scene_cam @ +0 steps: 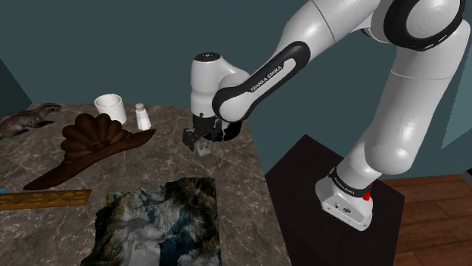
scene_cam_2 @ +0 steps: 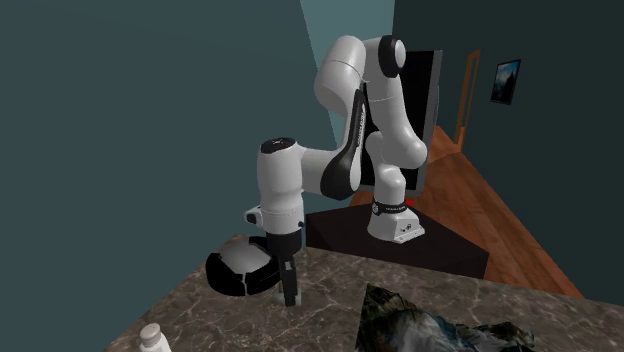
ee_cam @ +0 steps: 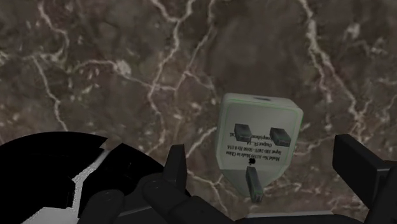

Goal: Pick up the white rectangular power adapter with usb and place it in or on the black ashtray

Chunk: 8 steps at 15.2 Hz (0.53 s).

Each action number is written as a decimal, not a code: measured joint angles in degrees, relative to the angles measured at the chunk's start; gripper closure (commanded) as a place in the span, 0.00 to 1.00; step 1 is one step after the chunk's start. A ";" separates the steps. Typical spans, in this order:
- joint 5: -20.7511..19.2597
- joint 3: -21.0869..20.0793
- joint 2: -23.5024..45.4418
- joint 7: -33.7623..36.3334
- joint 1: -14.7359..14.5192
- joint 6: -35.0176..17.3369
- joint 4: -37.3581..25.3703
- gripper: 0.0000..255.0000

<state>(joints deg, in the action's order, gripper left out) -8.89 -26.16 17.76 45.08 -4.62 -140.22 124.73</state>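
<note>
The white rectangular power adapter [ee_cam: 257,140] lies flat on the dark marble table [ee_cam: 127,63], its label and three dark prongs facing up. My gripper [ee_cam: 261,156] hangs open just above it, the black fingers [ee_cam: 175,165] standing apart on either side without touching it. In the shoulder view the gripper [scene_cam: 200,142] is low over the table's far right part, with the adapter [scene_cam: 203,150] a small pale block under it. The ashtray [ee_cam: 51,178], black with white patches, sits close beside the adapter. The second exterior view has the ashtray [scene_cam_2: 243,270] right next to the gripper [scene_cam_2: 288,292].
A white mug [scene_cam: 110,106] and a small white bottle [scene_cam: 141,115] stand at the back. A brown fan-shaped carving [scene_cam: 94,143], an animal figurine [scene_cam: 26,119], a gold strip [scene_cam: 45,199] and a mottled sheet [scene_cam: 163,223] lie toward the shoulder view's left. The table edge [scene_cam: 261,177] is near the gripper.
</note>
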 measured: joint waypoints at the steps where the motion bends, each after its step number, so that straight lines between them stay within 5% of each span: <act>1: -0.14 0.08 0.21 0.06 -0.04 -0.21 0.02 0.00; 6: -0.26 0.16 0.36 0.10 -0.05 -0.45 0.10 0.00; 7: -0.26 0.16 0.36 0.10 -0.05 -0.45 0.10 1.00; 8: -0.26 0.16 0.36 0.10 -0.05 -0.45 0.10 1.00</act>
<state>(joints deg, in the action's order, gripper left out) -9.16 -26.01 18.12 45.18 -4.67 -140.67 124.83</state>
